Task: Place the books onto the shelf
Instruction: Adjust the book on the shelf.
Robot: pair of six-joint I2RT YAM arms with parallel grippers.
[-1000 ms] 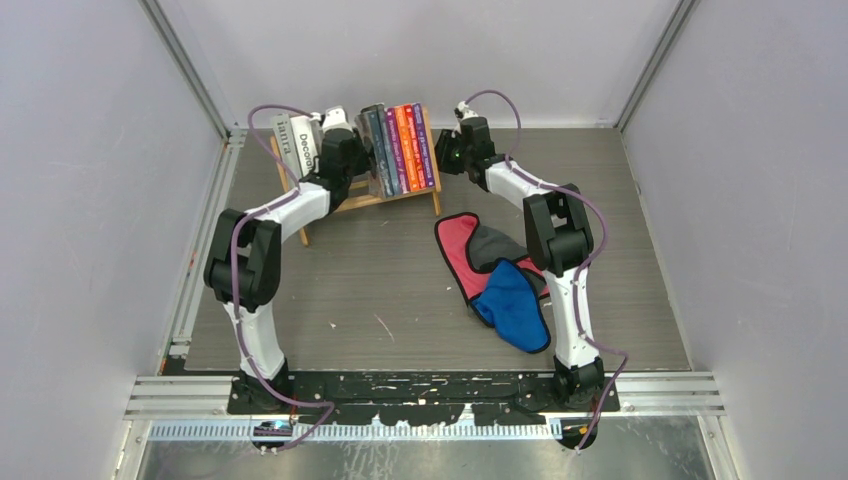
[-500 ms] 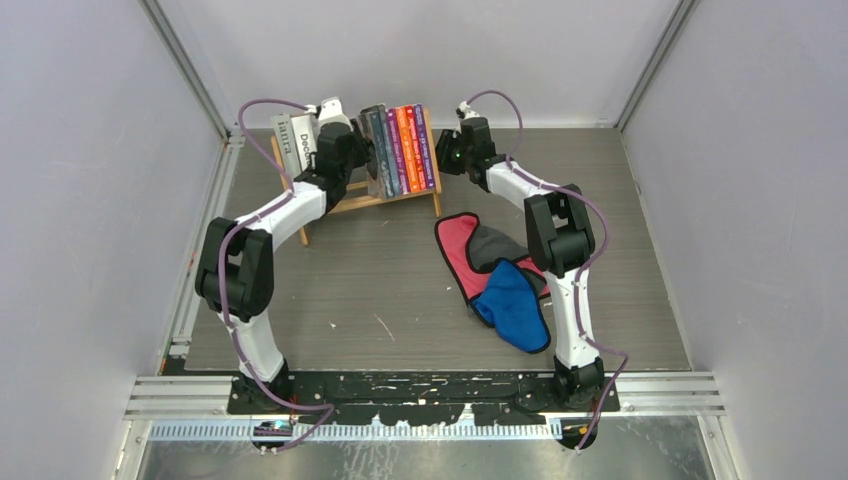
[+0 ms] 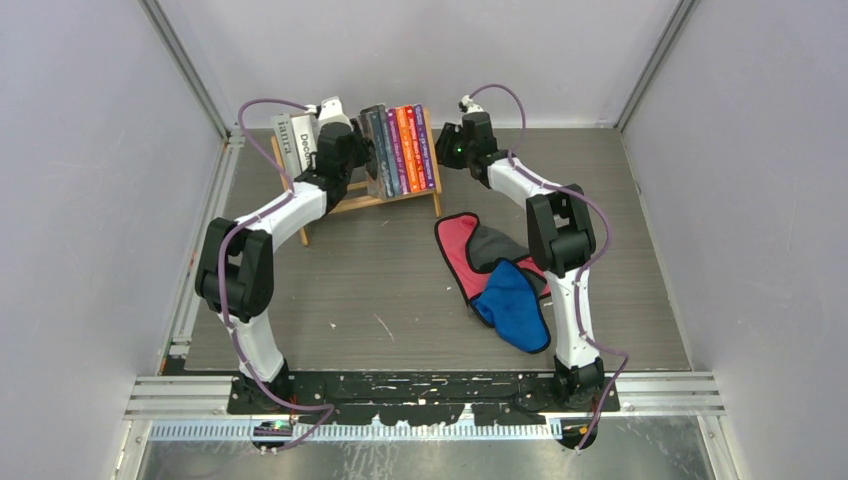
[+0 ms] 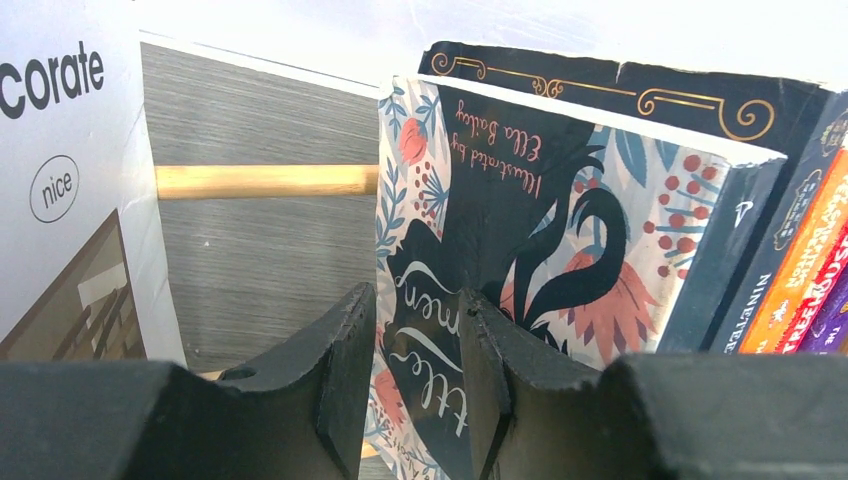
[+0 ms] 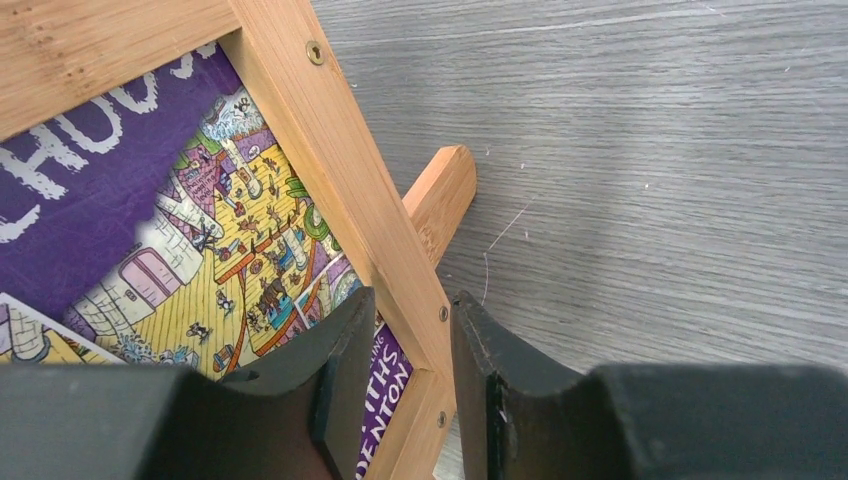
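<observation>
Top: shelf (image 3: 352,204) at table's (image 3: 400,300) far edge holds the books (image 3: 405,150) upright at its right end, two big ones (image 3: 295,142) leaning left; left gripper (image 3: 362,155) in the gap between, right gripper (image 3: 440,150) at the shelf's right end; red, grey and blue cloths (image 3: 510,300) piled apart. Left wrist: left gripper (image 4: 415,370) fingers ajar, pinching nothing, before the floral book (image 4: 600,260); "Decorate" book (image 4: 70,200) left. Right wrist: right gripper (image 5: 412,350) fingers straddle the wooden end piece (image 5: 340,170) beside the purple book (image 5: 120,200); can't tell if clamped.

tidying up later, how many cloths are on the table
3, heaped right of centre: red cloth at the left, grey cloth on it, blue cloth at the near end. More could hide underneath.
</observation>
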